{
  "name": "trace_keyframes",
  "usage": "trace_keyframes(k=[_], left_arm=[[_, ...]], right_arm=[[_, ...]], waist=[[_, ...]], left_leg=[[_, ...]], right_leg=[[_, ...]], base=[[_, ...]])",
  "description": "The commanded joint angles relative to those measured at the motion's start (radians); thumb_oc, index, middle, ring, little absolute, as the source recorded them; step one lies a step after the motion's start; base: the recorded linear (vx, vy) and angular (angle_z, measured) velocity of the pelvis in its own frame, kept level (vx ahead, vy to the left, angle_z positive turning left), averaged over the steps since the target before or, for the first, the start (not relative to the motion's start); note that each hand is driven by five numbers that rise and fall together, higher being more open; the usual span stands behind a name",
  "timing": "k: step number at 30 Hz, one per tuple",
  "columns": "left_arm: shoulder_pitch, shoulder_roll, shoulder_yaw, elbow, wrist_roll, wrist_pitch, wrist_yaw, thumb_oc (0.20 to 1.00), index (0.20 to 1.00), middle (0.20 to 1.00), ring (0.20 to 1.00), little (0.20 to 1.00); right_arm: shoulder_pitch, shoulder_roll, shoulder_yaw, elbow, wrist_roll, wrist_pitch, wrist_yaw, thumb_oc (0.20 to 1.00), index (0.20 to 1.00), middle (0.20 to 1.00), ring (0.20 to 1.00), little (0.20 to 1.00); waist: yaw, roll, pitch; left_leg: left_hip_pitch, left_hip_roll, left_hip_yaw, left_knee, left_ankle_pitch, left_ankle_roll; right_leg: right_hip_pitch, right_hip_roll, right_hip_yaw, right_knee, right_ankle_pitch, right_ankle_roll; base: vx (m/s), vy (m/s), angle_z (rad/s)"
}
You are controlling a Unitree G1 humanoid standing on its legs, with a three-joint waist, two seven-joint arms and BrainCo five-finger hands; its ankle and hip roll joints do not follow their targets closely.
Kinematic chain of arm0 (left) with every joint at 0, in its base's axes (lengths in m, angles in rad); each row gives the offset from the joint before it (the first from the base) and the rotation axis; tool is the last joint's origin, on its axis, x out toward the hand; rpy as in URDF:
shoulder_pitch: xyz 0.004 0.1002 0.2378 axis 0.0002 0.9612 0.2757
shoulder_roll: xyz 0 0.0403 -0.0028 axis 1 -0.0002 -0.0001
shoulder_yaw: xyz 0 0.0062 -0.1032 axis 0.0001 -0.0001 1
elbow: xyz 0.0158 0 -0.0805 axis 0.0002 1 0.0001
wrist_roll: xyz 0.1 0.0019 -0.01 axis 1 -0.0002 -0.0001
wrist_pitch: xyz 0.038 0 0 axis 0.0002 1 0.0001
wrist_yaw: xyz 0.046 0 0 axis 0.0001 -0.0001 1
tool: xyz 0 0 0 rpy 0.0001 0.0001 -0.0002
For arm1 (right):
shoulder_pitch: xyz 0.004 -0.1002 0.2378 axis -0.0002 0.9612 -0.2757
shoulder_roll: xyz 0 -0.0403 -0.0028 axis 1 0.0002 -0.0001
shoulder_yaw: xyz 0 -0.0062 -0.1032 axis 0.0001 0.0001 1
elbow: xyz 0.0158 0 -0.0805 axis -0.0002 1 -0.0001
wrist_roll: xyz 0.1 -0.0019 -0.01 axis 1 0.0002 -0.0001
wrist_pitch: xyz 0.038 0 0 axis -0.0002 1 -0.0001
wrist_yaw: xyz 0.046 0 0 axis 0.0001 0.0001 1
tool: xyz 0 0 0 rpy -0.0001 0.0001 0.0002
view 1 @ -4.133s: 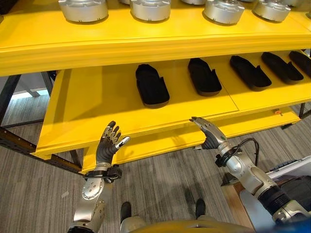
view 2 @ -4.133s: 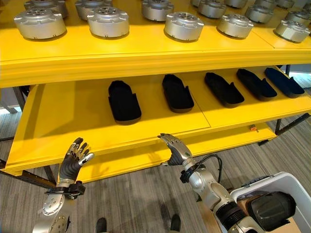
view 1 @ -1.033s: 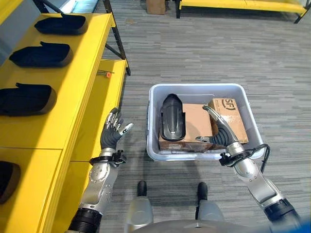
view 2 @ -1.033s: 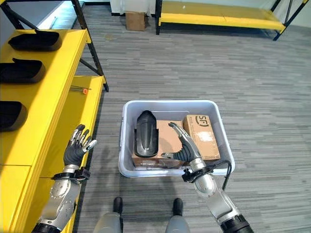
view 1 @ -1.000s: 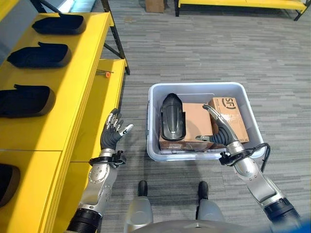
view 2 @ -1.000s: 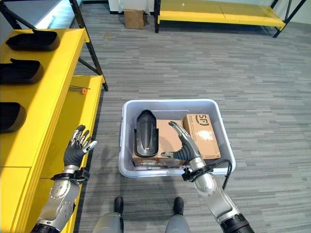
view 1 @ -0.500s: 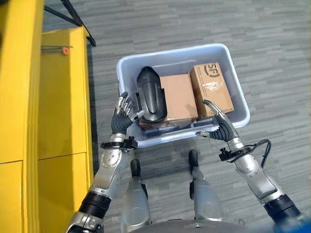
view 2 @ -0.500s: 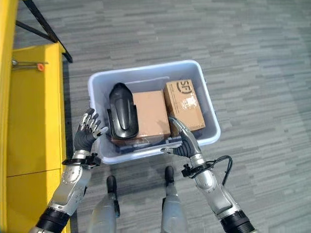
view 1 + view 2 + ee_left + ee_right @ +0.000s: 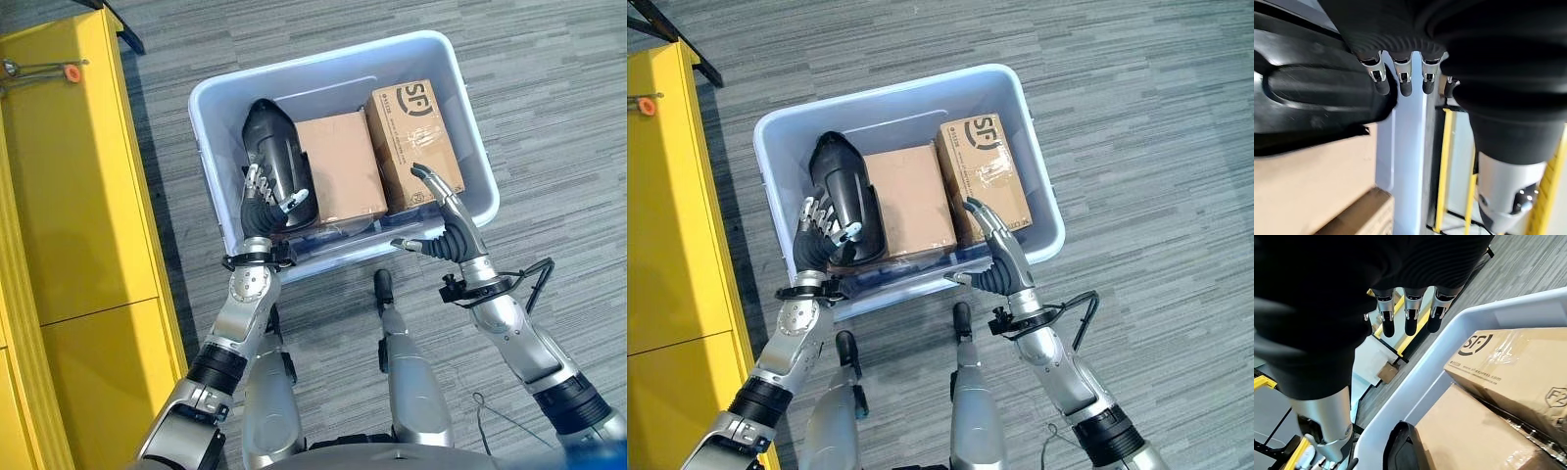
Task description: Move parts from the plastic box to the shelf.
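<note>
In the left eye view I see my left hand [image 9: 266, 201] reaching up from about 7 o'clock into the plastic box [image 9: 220, 191], fingers straight and spread, tips lying against the lower end of the black part [image 9: 277, 166] without closing round it. The black part lies in the box's left side at roughly 10 o'clock from the picture's centre, its long axis running near 11 to 5 o'clock, rounded nose toward the far wall. Beside it sit a plain cardboard box [image 9: 339, 166] and a printed cardboard box [image 9: 415, 142]. My right hand [image 9: 448, 230] rises from 5 o'clock, fingers extended and relaxed, thumb out, holding nothing, over the box's near right rim. The yellow shelf [image 9: 69, 196] runs along 9 o'clock. The right eye view [image 9: 828, 230] gives the same reading. In the left wrist view my straight fingers [image 9: 1403, 83] sit just beside the dark shell of the part [image 9: 1317, 98]. In the right wrist view my fingers [image 9: 1410, 313] hang straight above the box rim [image 9: 1425, 377], empty.
</note>
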State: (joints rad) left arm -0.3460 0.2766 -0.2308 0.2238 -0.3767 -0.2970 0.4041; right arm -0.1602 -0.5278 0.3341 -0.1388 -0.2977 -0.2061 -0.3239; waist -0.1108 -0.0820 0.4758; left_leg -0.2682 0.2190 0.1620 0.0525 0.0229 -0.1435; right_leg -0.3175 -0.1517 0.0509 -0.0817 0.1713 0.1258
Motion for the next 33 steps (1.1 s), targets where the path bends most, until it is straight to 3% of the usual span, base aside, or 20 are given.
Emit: trace_keyframes(k=[1, 9, 18, 33], left_arm=[[-0.030, 0.012, 0.015, -0.007, 0.071, -0.056, 0.063, 1.000, 1.000, 1.000, 1.000, 1.000], [-0.045, 0.015, 0.047, -0.016, 0.081, -0.066, 0.107, 1.000, 1.000, 1.000, 1.000, 1.000], [-0.019, 0.039, 0.079, -0.152, 0.128, -0.079, 0.131, 1.000, 1.000, 1.000, 1.000, 1.000], [-0.053, 0.046, 0.103, -0.088, 0.154, -0.074, 0.195, 1.000, 1.000, 1.000, 1.000, 1.000]], right_arm=[[-0.026, -0.022, -0.017, -0.072, 0.010, -0.065, -0.052, 1.000, 1.000, 1.000, 1.000, 1.000], [-0.022, -0.023, -0.017, -0.078, 0.019, -0.073, -0.069, 1.000, 1.000, 1.000, 1.000, 1.000], [-0.019, -0.030, -0.037, -0.094, 0.004, -0.079, -0.089, 1.000, 1.000, 1.000, 1.000, 1.000], [-0.008, -0.041, -0.037, -0.103, 0.019, -0.098, -0.101, 1.000, 1.000, 1.000, 1.000, 1.000]], waist=[[0.004, -0.016, -0.058], [0.004, -0.021, -0.047], [0.012, -0.015, -0.036], [0.007, -0.029, -0.027]], left_leg=[[-0.044, 0.054, -0.012, 0.036, 0.065, -0.003], [-0.054, 0.057, -0.014, 0.031, 0.070, -0.006], [-0.076, 0.052, -0.024, 0.026, 0.069, -0.006], [-0.126, 0.052, -0.039, 0.049, 0.063, -0.004]], right_leg=[[-0.041, -0.098, 0.036, 0.192, -0.059, 0.086], [-0.052, -0.093, 0.033, 0.195, -0.059, 0.084], [-0.066, -0.092, 0.023, 0.196, -0.060, 0.083], [-0.092, -0.080, 0.013, 0.206, -0.066, 0.078]], base=[[-0.02, -0.030, -0.15], [0.00, -0.017, -0.01], [0.00, -0.005, 0.00], [0.00, 0.000, 0.01]])
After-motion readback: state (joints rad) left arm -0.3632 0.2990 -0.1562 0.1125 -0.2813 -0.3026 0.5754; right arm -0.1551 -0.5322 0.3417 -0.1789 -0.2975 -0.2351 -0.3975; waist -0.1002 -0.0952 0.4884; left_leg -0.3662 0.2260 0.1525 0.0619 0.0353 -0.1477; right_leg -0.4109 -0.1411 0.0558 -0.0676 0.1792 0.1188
